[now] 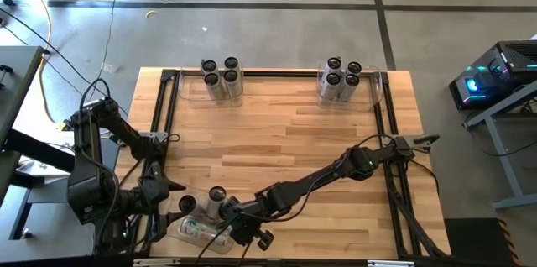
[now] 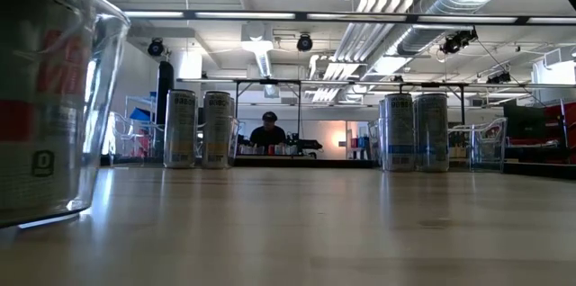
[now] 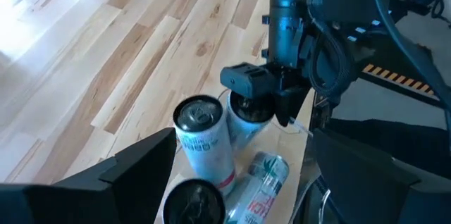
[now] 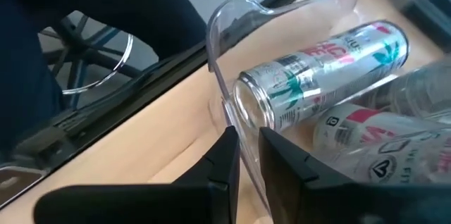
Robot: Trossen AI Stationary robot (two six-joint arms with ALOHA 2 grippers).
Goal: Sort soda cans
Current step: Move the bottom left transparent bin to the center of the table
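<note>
The table point(image 1: 285, 133) is pale, smooth wood planks with a dark metal frame. On it, the bin point(image 4: 232, 76) is clear glossy plastic, and the cans point(image 4: 320, 69) inside are shiny printed metal.

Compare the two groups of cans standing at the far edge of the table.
The left group has four cans in a tidy square; the right group also has four, packed about as tightly. Seen from table height, the left cans carry yellow marks, the right cans blue. Both groups stand upright, each inside a clear bin.
</note>
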